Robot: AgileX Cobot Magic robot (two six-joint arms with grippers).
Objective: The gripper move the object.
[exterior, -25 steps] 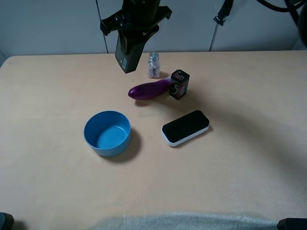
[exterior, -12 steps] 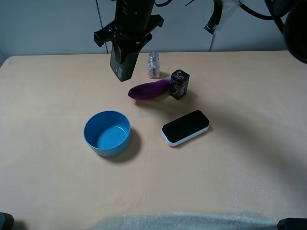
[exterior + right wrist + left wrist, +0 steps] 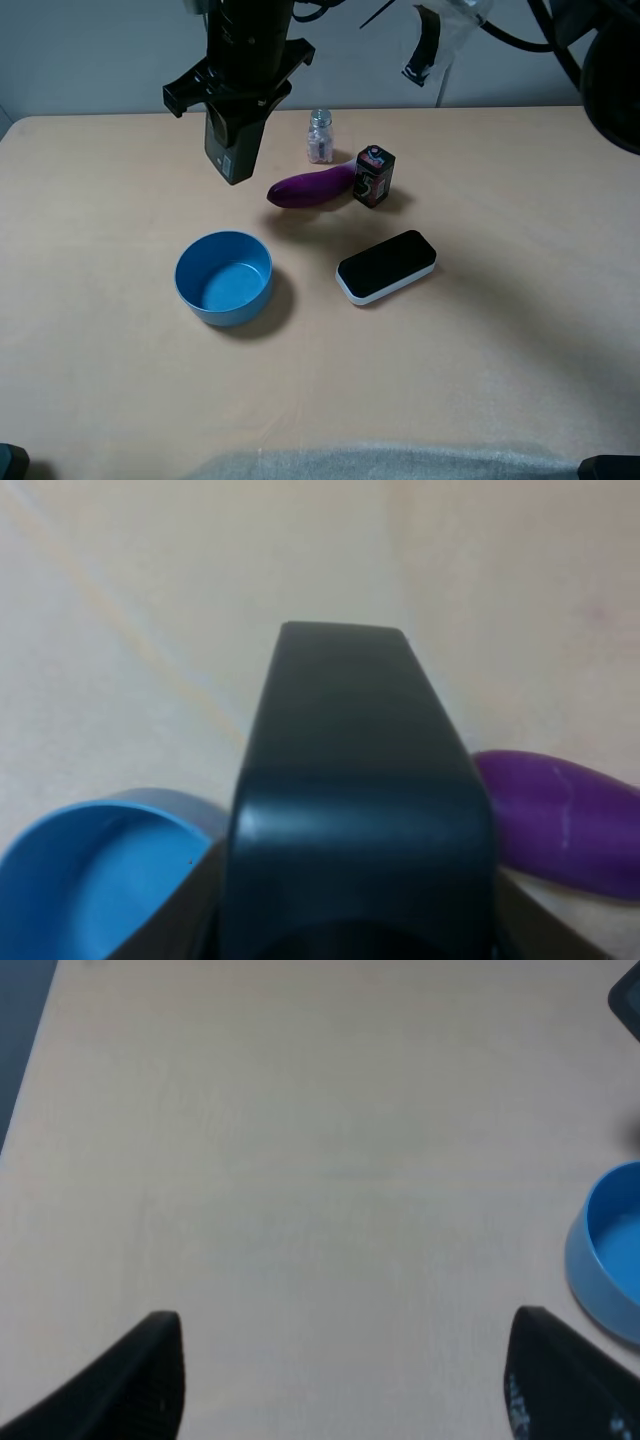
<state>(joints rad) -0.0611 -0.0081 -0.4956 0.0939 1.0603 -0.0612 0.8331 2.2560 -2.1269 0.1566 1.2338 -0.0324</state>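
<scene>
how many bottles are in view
2. A tall slim dark rectangular bottle is held in the right gripper above the beige table, left of the purple eggplant. A small clear bottle stands on the table just behind that eggplant. None looks hidden.

Blue bowl [image 3: 224, 312], eggplant [image 3: 310, 187], eraser [image 3: 386, 266], box [image 3: 373, 176], jar [image 3: 320, 137]

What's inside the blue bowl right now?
Nothing shows inside the blue bowl: the high view sees its bare blue floor. The inner face of its near wall is hidden. In the right wrist view, the bottle covers part of the bowl.
</scene>
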